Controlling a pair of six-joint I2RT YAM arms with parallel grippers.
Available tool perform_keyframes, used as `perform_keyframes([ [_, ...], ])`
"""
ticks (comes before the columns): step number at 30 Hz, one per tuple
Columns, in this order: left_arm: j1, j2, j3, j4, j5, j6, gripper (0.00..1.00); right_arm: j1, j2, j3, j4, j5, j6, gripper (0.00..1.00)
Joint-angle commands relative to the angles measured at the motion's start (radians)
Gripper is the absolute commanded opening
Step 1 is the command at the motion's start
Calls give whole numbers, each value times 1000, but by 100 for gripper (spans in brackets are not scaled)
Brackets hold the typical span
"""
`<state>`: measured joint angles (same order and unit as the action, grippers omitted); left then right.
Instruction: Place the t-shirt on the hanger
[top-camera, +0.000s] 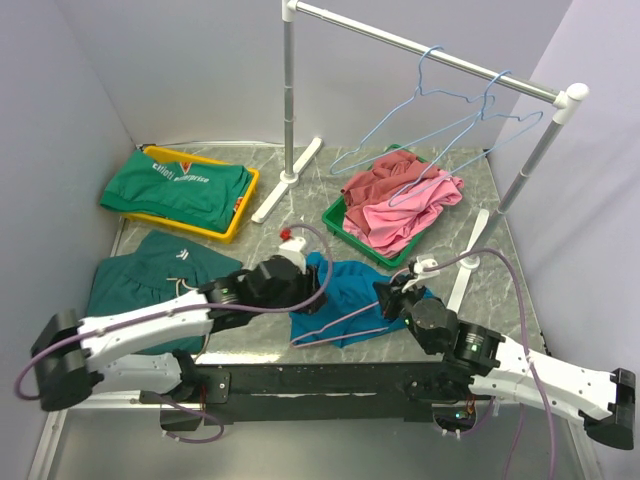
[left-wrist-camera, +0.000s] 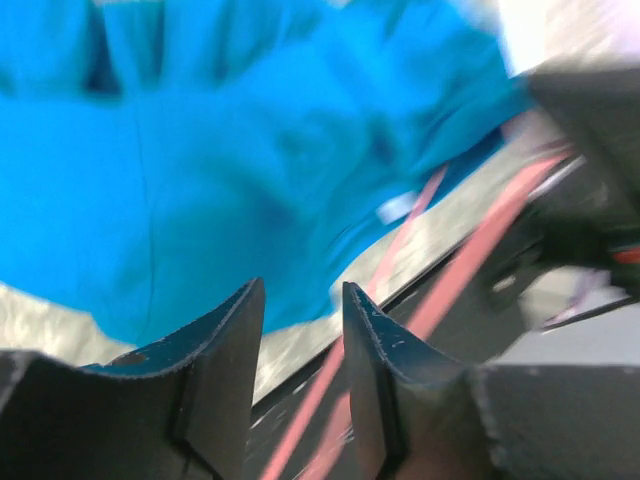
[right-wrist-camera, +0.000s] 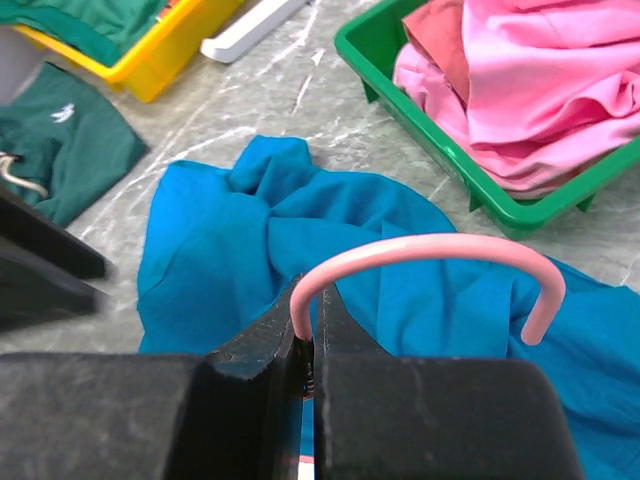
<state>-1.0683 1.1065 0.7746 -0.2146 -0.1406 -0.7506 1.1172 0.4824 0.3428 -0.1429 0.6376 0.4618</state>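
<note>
Early days: right end effector (right-wrist-camera: 308, 338) pinches the hanger (right-wrist-camera: 430, 246) by its hook, left end effector (left-wrist-camera: 303, 305) hovers half open, empty. T-shirt (right-wrist-camera: 230, 250) lies crumpled on the counter (right-wrist-camera: 300, 110), one end of the hanger already inside it.

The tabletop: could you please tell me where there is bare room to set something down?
Bare marble lies between the yellow tray and the green bin, around the rack's left foot, and right of the t-shirt by the rack's right foot. Crowded: front middle, where the t-shirt and hanger lie, and front left, under the dark green garment.
</note>
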Motion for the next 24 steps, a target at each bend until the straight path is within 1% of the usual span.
perform_keyframes([
  [1, -13, 123, 46, -80, 116, 0, 41, 16, -36, -21, 26, -55, 52, 0],
  [5, -39, 220, 84, -94, 133, 28, 42, 29, -48, -24, 26, -56, 46, 0],
  [10, -68, 337, 133, -95, 167, 56, 47, 39, -64, -31, 39, -59, 35, 0],
  [13, -81, 386, 160, -101, 170, 63, 51, 44, -56, -30, 39, -52, 34, 0],
  [17, -87, 431, 169, -92, 144, 59, 51, 52, -45, -27, 37, -42, 34, 0],
  [20, -90, 455, 151, -60, 144, 42, 50, 53, -45, -28, 40, -36, 34, 0],
  [21, -91, 457, 144, -49, 144, 36, 48, 55, -44, -25, 39, -35, 35, 0],
  [22, -91, 461, 137, -25, 115, 28, 46, 55, -42, -25, 39, -32, 34, 0],
  [23, -91, 463, 123, -16, 110, 20, 43, 56, -39, -24, 37, -26, 37, 0],
  [24, -91, 466, 117, -5, 105, 14, 37, 56, -36, -21, 34, -23, 37, 0],
])
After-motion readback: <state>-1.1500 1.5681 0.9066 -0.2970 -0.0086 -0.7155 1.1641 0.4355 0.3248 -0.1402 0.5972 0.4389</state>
